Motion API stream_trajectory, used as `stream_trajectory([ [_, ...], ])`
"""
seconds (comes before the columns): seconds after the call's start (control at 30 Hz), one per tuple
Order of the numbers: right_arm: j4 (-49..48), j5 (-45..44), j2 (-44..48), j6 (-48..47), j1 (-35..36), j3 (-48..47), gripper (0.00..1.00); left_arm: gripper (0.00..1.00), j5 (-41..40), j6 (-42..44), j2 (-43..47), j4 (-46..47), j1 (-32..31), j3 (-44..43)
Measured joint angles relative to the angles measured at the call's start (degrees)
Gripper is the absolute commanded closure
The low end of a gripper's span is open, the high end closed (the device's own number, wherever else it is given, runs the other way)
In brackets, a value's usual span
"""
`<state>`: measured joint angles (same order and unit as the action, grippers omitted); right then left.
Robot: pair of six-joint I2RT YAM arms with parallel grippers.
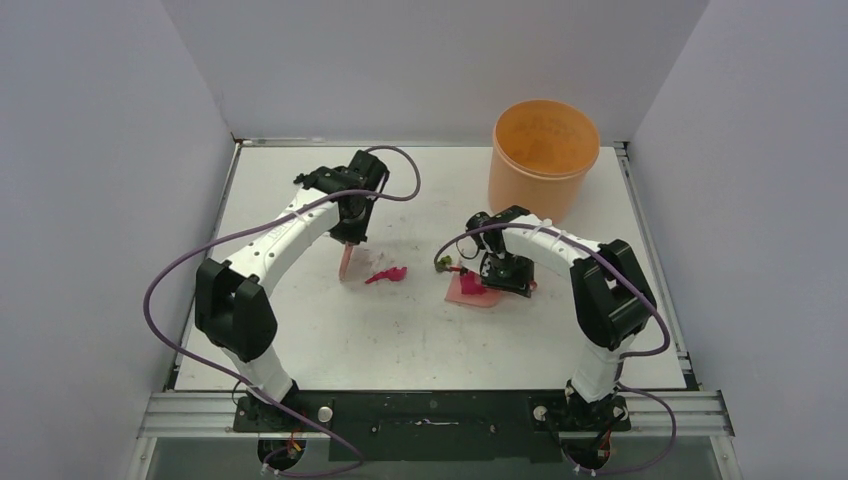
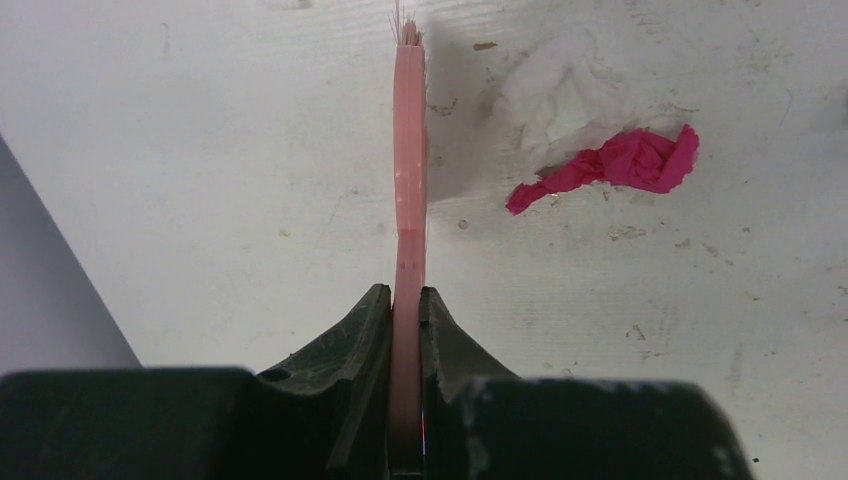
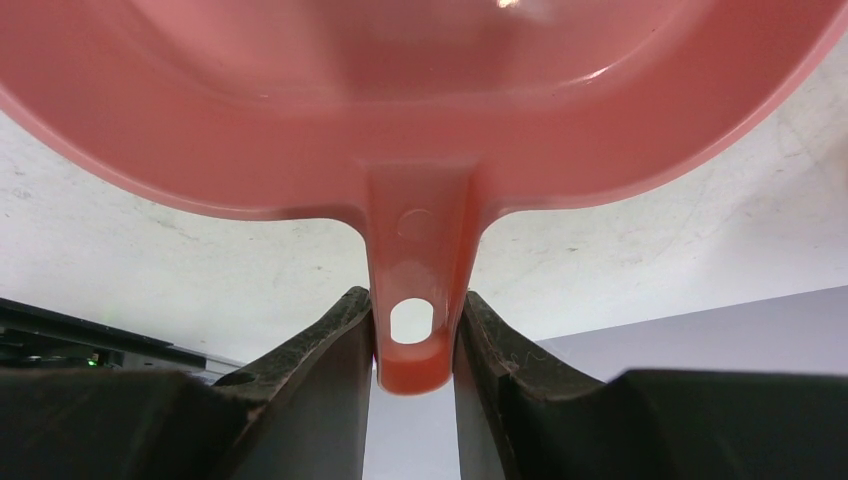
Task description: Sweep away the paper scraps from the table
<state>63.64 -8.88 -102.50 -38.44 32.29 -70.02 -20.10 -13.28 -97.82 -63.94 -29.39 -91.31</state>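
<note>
My left gripper (image 1: 350,232) (image 2: 407,300) is shut on the thin pink hand brush (image 1: 347,262) (image 2: 409,160), which hangs bristles-down to the table (image 1: 400,340). Just right of the brush lie a magenta paper scrap (image 1: 386,274) (image 2: 620,165) and a white one (image 2: 560,100). My right gripper (image 1: 505,272) (image 3: 412,312) is shut on the handle of the pink dustpan (image 1: 468,292) (image 3: 420,100), which rests on the table with its mouth toward the brush. A small dark-green scrap (image 1: 441,264) sits at the dustpan's far left corner.
An orange bucket (image 1: 544,150) stands at the back right of the table. Grey walls close in the left, back and right sides. Purple cables loop off both arms.
</note>
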Motion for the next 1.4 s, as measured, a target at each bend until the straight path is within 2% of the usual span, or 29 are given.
stream_trajectory([
  [0.07,0.0,0.39,-0.61,0.37,0.0,-1.16,0.85,1.0,1.57,-0.07,-0.31,1.29,-0.15,1.25],
  [0.17,-0.52,1.55,-0.79,0.7,0.0,-1.92,0.66,1.0,4.24,-0.31,-0.31,2.67,-0.33,2.84],
  [0.23,-1.25,2.71,-0.79,0.61,-0.11,-1.75,0.58,1.0,5.79,-0.63,-0.24,3.63,-0.52,3.54],
  [0.4,-4.68,7.76,2.05,-1.14,-2.86,2.78,0.47,1.0,8.35,-1.14,0.66,6.49,-0.63,5.38],
  [0.63,-7.87,18.58,10.67,-7.26,-16.31,7.61,0.42,1.0,10.4,-1.42,1.84,8.68,-0.57,7.13],
  [0.87,-11.17,27.19,16.61,-12.37,-17.68,14.67,0.42,1.0,12.2,-2.47,1.84,10.6,-0.57,7.23],
  [1.17,-17.05,30.42,16.74,-12.96,-18.03,18.23,0.46,1.0,14.84,-3.93,2.45,12.35,-0.59,8.15],
  [1.23,-18.23,30.77,16.74,-12.79,-18.25,18.32,0.51,1.0,15.67,-4.35,2.51,12.79,-0.59,8.31],
  [1.33,-19.63,31.45,16.74,-12.66,-18.4,18.43,0.68,1.0,17.0,-5.07,2.58,13.9,-0.59,8.79],
  [1.4,-20.09,31.82,16.74,-12.63,-18.4,18.43,0.75,1.0,18.18,-5.77,2.67,14.73,-0.59,9.33],
])
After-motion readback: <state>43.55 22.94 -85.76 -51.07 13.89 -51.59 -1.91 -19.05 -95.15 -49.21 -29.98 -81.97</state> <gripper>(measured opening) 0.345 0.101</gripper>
